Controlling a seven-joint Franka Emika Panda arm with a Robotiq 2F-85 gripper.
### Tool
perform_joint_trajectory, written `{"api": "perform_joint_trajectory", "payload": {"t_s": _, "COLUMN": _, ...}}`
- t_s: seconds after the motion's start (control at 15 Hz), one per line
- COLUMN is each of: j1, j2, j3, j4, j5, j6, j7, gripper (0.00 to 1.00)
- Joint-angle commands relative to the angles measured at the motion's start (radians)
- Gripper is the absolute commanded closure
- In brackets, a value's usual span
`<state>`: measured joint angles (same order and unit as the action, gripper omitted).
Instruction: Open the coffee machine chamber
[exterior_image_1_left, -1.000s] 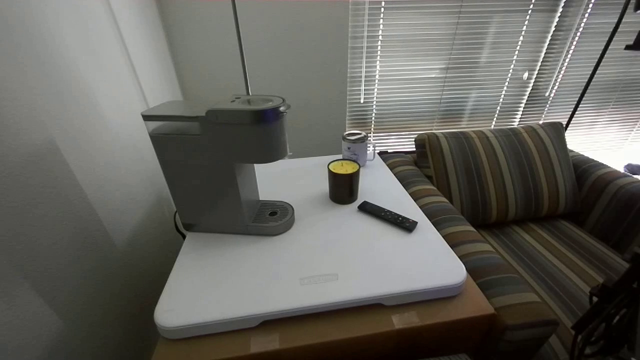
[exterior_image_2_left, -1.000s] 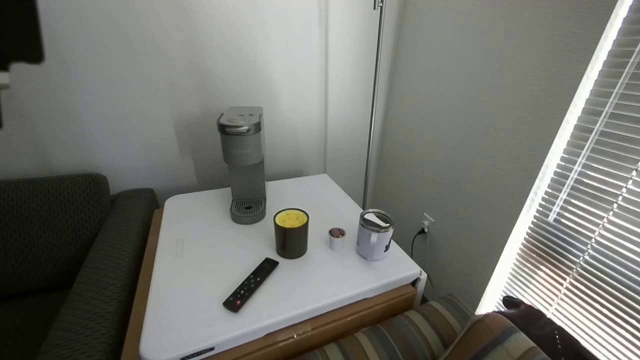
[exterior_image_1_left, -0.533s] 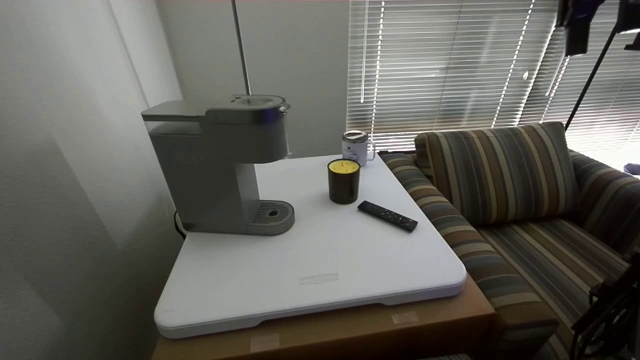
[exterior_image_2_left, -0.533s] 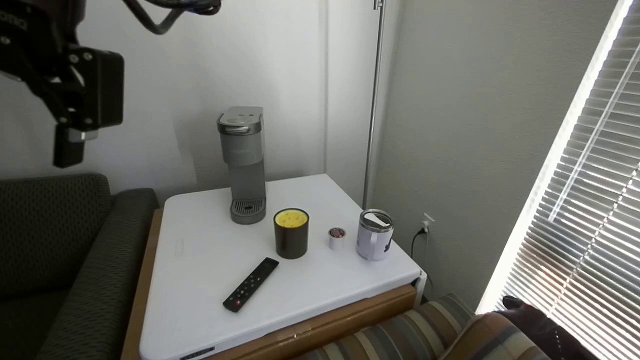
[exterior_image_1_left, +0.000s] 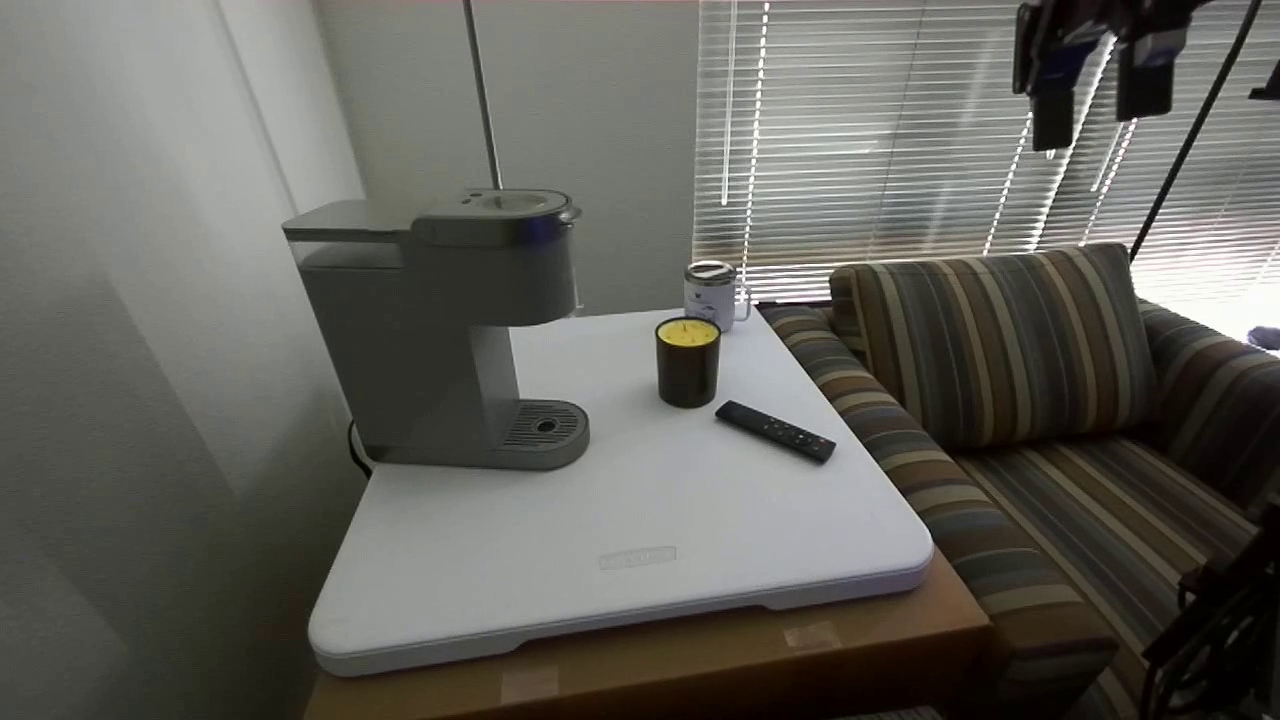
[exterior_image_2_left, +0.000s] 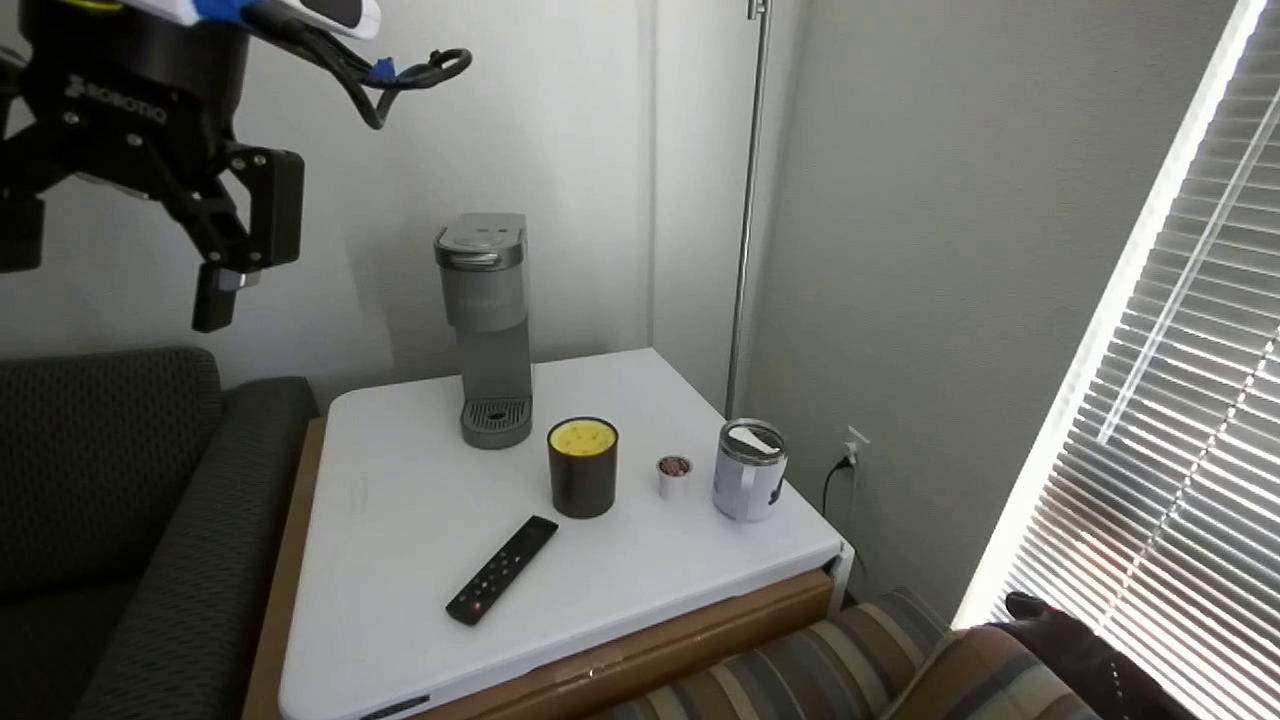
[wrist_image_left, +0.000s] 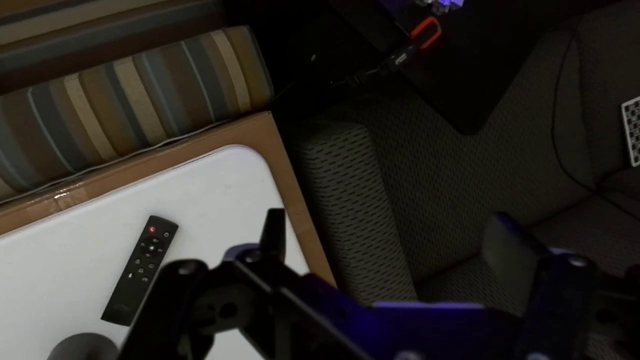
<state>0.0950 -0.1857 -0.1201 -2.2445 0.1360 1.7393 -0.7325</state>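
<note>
Gray, boxy plastic coffee machine (exterior_image_1_left: 425, 355) stands on the white, round-cornered surface (exterior_image_2_left: 395, 545), near the pale wall (exterior_image_2_left: 560, 150). Rounded gray chamber (exterior_image_2_left: 484, 290) on top: closed. I hold my black, two-fingered gripper (exterior_image_2_left: 115, 272) well apart from it, jaws wide.

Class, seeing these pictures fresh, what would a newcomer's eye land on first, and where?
The gray coffee machine would likely win, towering over the white tabletop. Next comes the yellow-topped dark can near the black remote. The open gripper also draws attention, high in both exterior views.
</note>
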Motion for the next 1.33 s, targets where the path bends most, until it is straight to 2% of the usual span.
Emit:
{"api": "perform_joint_trajectory", "payload": {"t_s": 0.0, "j1": -0.03, "j2": -0.006, "j3": 0.029, "j4": -0.008, "j5": 0.007, "j6": 0.023, "j7": 0.034, "gripper": 0.0}}
{"api": "perform_joint_trajectory", "payload": {"t_s": 0.4, "j1": 0.007, "j2": 0.109, "j3": 0.114, "j4": -0.002, "j5": 0.115, "j6": 0.368, "j7": 0.394, "gripper": 0.0}}
{"api": "perform_joint_trajectory", "payload": {"t_s": 0.6, "j1": 0.024, "j2": 0.183, "j3": 0.159, "j4": 0.017, "j5": 0.244, "j6": 0.538, "j7": 0.498, "gripper": 0.0}}
{"api": "perform_joint_trajectory", "payload": {"t_s": 0.67, "j1": 0.025, "j2": 0.198, "j3": 0.167, "j4": 0.021, "j5": 0.307, "j6": 0.579, "j7": 0.494, "gripper": 0.0}}
{"api": "perform_joint_trajectory", "payload": {"t_s": 0.73, "j1": 0.017, "j2": 0.152, "j3": 0.171, "j4": -0.006, "j5": 0.234, "j6": 0.522, "j7": 0.481, "gripper": 0.0}}
{"api": "perform_joint_trajectory", "payload": {"t_s": 0.87, "j1": 0.018, "j2": 0.184, "j3": 0.182, "j4": 0.005, "j5": 0.28, "j6": 0.566, "j7": 0.491, "gripper": 0.0}}
{"api": "perform_joint_trajectory", "payload": {"t_s": 0.93, "j1": 0.017, "j2": 0.173, "j3": 0.182, "j4": -0.005, "j5": 0.261, "j6": 0.564, "j7": 0.505, "gripper": 0.0}}
{"api": "perform_joint_trajectory", "payload": {"t_s": 1.0, "j1": 0.018, "j2": 0.174, "j3": 0.183, "j4": -0.018, "j5": 0.247, "j6": 0.615, "j7": 0.547, "gripper": 0.0}}
{"api": "perform_joint_trajectory", "payload": {"t_s": 1.27, "j1": 0.012, "j2": 0.274, "j3": 0.181, "j4": 0.004, "j5": 0.355, "j6": 0.719, "j7": 0.672, "gripper": 0.0}}
